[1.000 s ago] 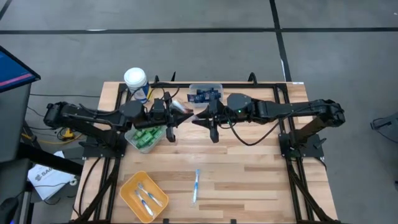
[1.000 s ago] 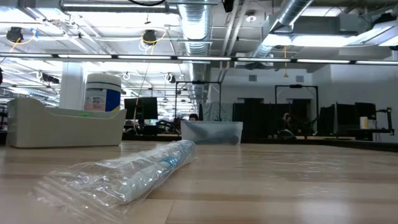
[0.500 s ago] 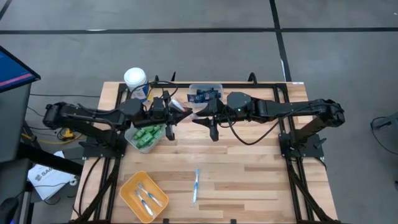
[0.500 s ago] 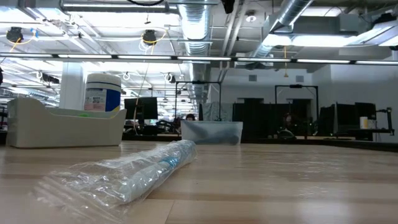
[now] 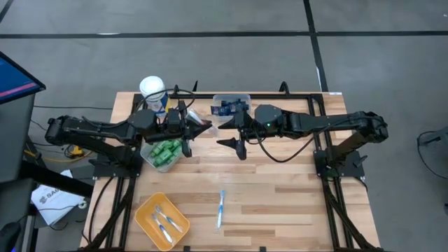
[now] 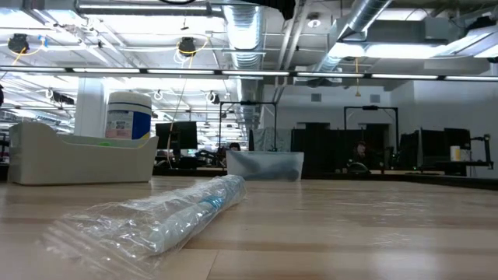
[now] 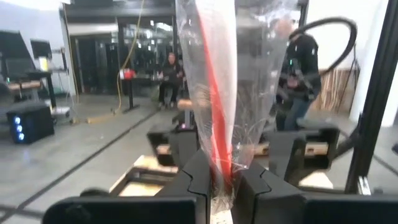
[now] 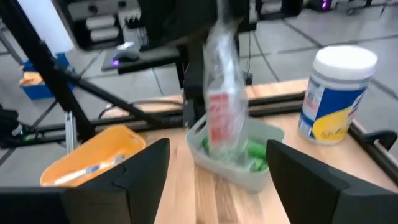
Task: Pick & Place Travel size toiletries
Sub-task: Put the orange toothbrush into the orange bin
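Note:
A red-and-white toothbrush in a clear plastic bag [image 8: 221, 112] is held above the table's far middle by my shut left gripper [image 5: 201, 128]. My right gripper [image 5: 225, 134] stands open just right of the bag, facing it, with its fingers either side of the bag's free end and apart from it. Green bottles fill a grey bin [image 5: 164, 152] below my left gripper. Navy tubes lie in a clear bin [image 5: 229, 106]. A bagged white-blue toothbrush [image 5: 222, 208] lies flat on the table near the front. Two more toothbrushes lie in the yellow bin [image 5: 161, 220]. My left gripper pinches one end of the clear bag [image 7: 222, 177] between its two fingers, with the red toothbrush handle inside that end. The fingers come about level from the table's left. The bag sticks out ahead of the fingers, along them, lifted clear of the table.
A big white canister [image 5: 152, 91] with a blue-yellow label stands at the far left. Bare wooden table spreads across the middle and the right [image 5: 294, 196]. In the low view the bagged toothbrush [image 6: 163, 218] lies close in front.
My right gripper has opened and let go of the bag's free end. The bag has stayed in my left gripper, clear of the table.

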{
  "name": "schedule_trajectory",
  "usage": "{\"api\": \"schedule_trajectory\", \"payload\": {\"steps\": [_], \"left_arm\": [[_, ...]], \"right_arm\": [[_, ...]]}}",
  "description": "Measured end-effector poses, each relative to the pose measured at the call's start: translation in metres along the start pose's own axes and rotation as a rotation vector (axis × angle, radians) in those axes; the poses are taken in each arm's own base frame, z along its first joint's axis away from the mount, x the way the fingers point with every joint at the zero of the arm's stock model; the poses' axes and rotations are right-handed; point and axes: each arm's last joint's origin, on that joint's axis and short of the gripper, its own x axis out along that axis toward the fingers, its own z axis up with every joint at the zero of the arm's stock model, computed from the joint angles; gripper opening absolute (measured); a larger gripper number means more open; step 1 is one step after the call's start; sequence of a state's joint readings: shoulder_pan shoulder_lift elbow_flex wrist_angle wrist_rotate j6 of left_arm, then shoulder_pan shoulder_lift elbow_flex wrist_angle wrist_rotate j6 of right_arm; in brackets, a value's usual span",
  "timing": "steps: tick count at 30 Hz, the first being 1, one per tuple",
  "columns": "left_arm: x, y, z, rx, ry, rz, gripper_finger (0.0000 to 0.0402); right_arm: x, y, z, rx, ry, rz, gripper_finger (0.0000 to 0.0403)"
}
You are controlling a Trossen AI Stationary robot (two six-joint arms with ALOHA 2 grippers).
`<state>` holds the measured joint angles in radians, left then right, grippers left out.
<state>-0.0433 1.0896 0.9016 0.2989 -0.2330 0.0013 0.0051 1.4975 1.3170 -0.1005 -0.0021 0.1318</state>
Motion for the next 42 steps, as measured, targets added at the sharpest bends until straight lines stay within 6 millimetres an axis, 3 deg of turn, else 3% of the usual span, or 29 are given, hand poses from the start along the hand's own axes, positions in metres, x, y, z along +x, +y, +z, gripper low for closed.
{"api": "schedule_trajectory", "payload": {"steps": [17, 21, 24, 31, 42], "left_arm": [[-0.035, 0.008, 0.004, -0.003, 0.163, -0.001, 0.0019], [-0.044, 0.007, -0.001, -0.053, 0.252, -0.086, 0.0019], [-0.053, 0.001, -0.008, -0.121, 0.373, -0.249, 0.002], [-0.082, -0.04, -0.028, -0.18, 0.7, -0.674, 0.0022], [-0.114, -0.12, -0.064, 0.047, 0.944, -0.972, 0.003]], "right_arm": [[-0.004, 0.019, -0.029, 0.027, 0.279, 0.02, 0.0253], [-0.008, 0.017, -0.039, 0.052, 0.39, -0.007, 0.0253], [-0.012, 0.018, -0.048, 0.055, 0.488, -0.021, 0.0253], [-0.02, 0.023, -0.061, 0.046, 0.637, -0.033, 0.0253], [-0.02, 0.022, -0.061, 0.049, 0.632, -0.04, 0.0253]]}}
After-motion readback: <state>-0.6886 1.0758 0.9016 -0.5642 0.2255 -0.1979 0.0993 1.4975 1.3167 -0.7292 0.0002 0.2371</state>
